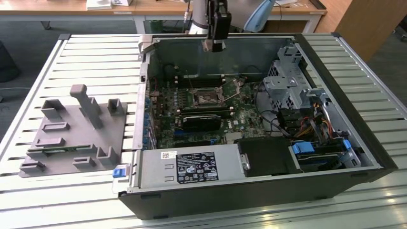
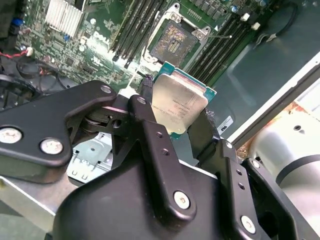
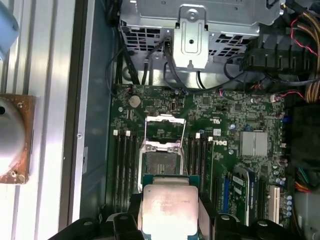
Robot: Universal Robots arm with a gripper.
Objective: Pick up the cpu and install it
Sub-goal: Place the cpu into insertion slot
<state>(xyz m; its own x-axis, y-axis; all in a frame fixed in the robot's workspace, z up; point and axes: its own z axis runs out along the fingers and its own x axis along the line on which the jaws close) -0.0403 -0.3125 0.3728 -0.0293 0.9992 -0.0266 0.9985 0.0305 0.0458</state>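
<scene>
Hovering gripper (image 2: 176, 111), cpu (image 2: 181, 97) edges pinched, above socket (image 2: 175, 42)

The case (image 1: 359, 124) lies on the counter (image 1: 64, 200), with a tray (image 1: 70, 138) at the exterior view's left. Inside lies the motherboard (image 1: 190, 126); above it, the cpu (image 3: 167, 210) sits between the fingers (image 2: 152, 135).

Slatted metal table (image 1: 83, 62), pale grey, glare along its near edge. Behind its far edge: wooden desks (image 1: 64, 8) on white legs (image 1: 137, 24). Grey floor (image 1: 25, 36) beneath. Wooden cabinet (image 1: 372, 24) past the far corner, exterior view's right. Light even, diffuse.
</scene>
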